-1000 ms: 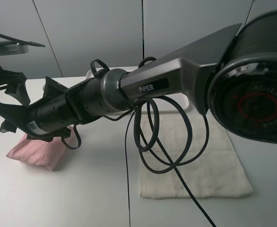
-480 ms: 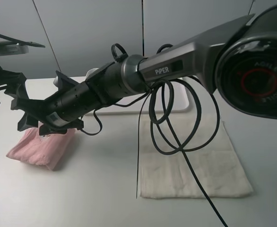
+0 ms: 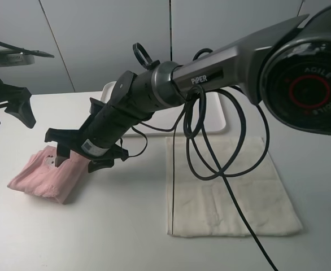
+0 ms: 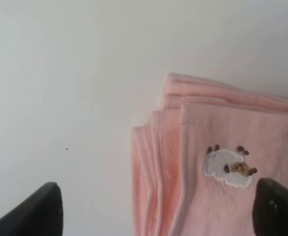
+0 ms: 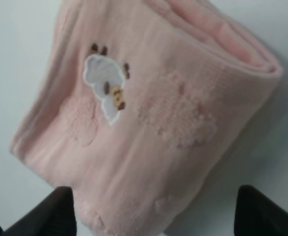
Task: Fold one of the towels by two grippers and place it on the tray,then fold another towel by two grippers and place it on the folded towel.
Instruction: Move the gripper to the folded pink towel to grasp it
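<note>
The pink towel (image 3: pixel 38 176) lies folded into a thick pad on the white table at the left, with a small sheep patch (image 5: pixel 104 86) on top. My right gripper (image 3: pixel 78 158) reaches across the middle and hovers open just over the pad's right end, nothing between its fingers (image 5: pixel 60 211). Further left and higher, my left gripper (image 3: pixel 7 116) hangs open above the table, and the pink towel (image 4: pixel 222 167) shows below it. The cream towel (image 3: pixel 227 192) lies spread flat at the right. The white tray (image 3: pixel 215 116) sits at the back, mostly hidden behind the right arm.
The right arm's black cables (image 3: pixel 210 152) hang in loops over the cream towel's left half. A thin black cable hangs along that towel's left edge. A grey wall stands behind the tray.
My right gripper has come down toward the pink towel, shifted right and turned, and its jaws have spread. The left gripper has stayed raised at the far left.
</note>
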